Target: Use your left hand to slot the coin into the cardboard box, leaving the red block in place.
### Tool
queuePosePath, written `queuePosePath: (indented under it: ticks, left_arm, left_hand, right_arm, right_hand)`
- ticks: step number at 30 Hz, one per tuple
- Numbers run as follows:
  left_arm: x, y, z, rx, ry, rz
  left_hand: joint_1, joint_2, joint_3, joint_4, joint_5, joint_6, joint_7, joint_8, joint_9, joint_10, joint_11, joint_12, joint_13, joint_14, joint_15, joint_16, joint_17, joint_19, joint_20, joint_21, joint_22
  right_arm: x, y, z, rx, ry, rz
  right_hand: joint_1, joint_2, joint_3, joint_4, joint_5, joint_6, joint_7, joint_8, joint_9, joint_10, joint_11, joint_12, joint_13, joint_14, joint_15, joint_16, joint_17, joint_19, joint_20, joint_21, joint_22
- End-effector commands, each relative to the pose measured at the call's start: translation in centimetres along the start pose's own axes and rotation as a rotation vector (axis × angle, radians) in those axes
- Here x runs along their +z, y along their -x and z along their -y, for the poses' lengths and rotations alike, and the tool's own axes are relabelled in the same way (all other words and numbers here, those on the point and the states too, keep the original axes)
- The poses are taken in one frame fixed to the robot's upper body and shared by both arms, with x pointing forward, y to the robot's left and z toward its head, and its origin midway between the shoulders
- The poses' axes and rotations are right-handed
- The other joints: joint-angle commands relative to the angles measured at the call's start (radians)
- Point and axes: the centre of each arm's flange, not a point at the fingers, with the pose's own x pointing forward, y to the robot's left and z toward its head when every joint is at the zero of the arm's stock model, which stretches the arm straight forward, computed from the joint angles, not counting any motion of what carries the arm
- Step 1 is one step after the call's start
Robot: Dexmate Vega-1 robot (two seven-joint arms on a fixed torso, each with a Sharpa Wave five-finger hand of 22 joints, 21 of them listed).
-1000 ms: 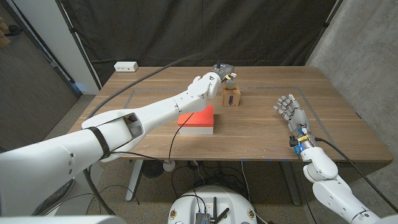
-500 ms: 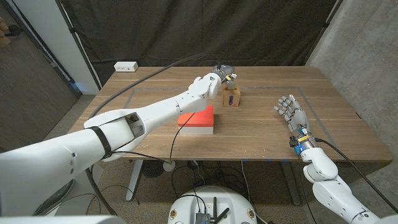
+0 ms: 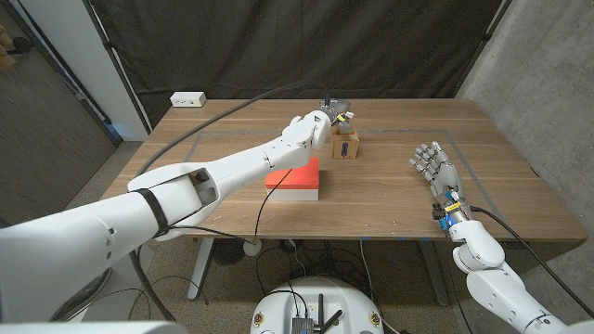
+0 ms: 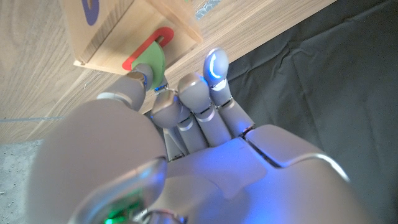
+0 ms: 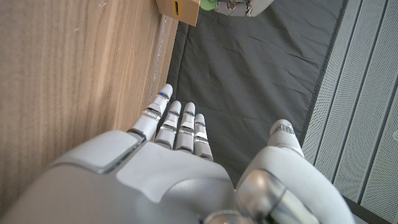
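Your wooden table [image 3: 390, 199] carries, in descending size, the red block [image 3: 295, 178] lying on its white base near the middle, then the cardboard box [image 3: 345, 145] just behind and to the right of it, and finally the coin [image 4: 151, 62], a small green disc. Your left hand [image 3: 320, 122] is above the box's top with the coin pinched at its fingertips; the left wrist view shows the disc's edge at the red-outlined slot [image 4: 144, 48] in the box's top face, apparently partly at the opening, though you cannot tell how deep it sits. Your right hand [image 3: 431, 162] hovers edge-on well apart above the right side of the table, fingers spread, holding nothing. Judgement on handling: the coin looks thin, stiff and light, probably smooth plastic, so it could twist or slip between the fingertips if squeezed off-centre; take it by the flat faces near the trailing rim, leaving the leading edge free to enter. The box looks light and unfixed, so it may slide or tip if you push sideways; press straight down along the slot's line. The red block sits near your left forearm's path, so keep the arm raised on withdrawal. Insertion reads as nearly done, release not yet made.
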Motion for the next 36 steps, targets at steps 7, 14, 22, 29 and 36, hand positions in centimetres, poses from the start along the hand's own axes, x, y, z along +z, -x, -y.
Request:
queuePosePath:
  ticks: [7,14,22,29,36]
  left_arm:
    - [0.3,-0.5,1.4,-0.017,0.008,0.012]
    - [0.4,-0.6,1.7,-0.026,0.000,0.018]
    - [0.1,-0.6,1.5,-0.029,-0.004,0.016]
    - [-0.2,-0.5,1.0,-0.027,-0.013,0.017]
    - [-0.6,-0.3,0.6,-0.017,-0.017,0.012]
  left_hand:
    - [0.010,-0.004,-0.008,-0.001,0.001,0.005,-0.006,0.000,0.004,-0.003,-0.002,-0.001,0.008,-0.003,-0.002,-0.010,-0.004,-0.004,-0.086,0.003,-0.004]
    - [0.010,-0.004,-0.008,-0.001,0.002,0.003,-0.009,-0.001,0.003,-0.002,-0.003,-0.006,0.002,-0.005,-0.003,-0.009,0.000,-0.008,-0.086,0.000,-0.011]
    - [-0.005,-0.020,-0.024,0.004,0.000,-0.010,-0.010,-0.008,0.001,-0.004,-0.011,-0.004,0.010,-0.005,-0.001,-0.011,-0.004,-0.005,-0.085,0.000,-0.022]
    - [-0.060,-0.049,-0.055,0.016,-0.004,-0.034,-0.006,-0.022,-0.006,-0.001,-0.023,-0.010,0.004,-0.009,-0.003,-0.014,-0.009,-0.002,-0.085,-0.008,-0.044]
    - [-0.093,-0.066,-0.072,0.014,-0.006,-0.050,0.001,-0.033,-0.016,0.001,-0.032,-0.016,-0.003,-0.006,-0.004,-0.017,-0.018,0.003,-0.086,-0.012,-0.059]
  right_arm:
    - [-0.2,-0.1,0.0,0.004,-0.003,-0.010]
    - [-0.2,-0.2,-0.1,0.009,0.000,-0.009]
    - [-0.1,-0.2,-0.2,0.008,0.001,-0.004]
    - [0.0,-0.3,-0.1,0.006,0.003,0.001]
    - [0.1,-0.6,-0.2,0.007,0.003,0.005]
  right_hand:
    - [0.004,0.005,-0.001,-0.004,0.005,0.005,-0.001,-0.002,0.006,0.007,-0.003,-0.002,0.000,0.007,-0.001,0.005,-0.001,0.010,-0.001,-0.003,0.002]
    - [0.004,0.005,-0.001,-0.005,0.005,0.006,-0.001,-0.001,0.006,0.007,-0.004,-0.002,0.000,0.007,-0.002,0.005,-0.001,0.011,-0.001,-0.003,0.002]
    - [0.004,0.006,-0.001,-0.005,0.005,0.006,-0.001,-0.001,0.006,0.010,-0.002,-0.001,0.000,0.008,-0.004,0.005,-0.001,0.012,0.000,-0.002,0.002]
    - [0.004,0.006,-0.001,-0.005,0.005,0.007,0.000,-0.001,0.006,0.010,-0.003,-0.001,0.000,0.009,-0.002,0.006,-0.001,0.014,0.000,-0.002,0.002]
    - [0.005,0.006,-0.001,-0.005,0.005,0.006,0.000,-0.001,0.006,0.010,-0.004,-0.002,0.000,0.010,-0.004,0.006,-0.002,0.014,0.000,-0.002,0.002]
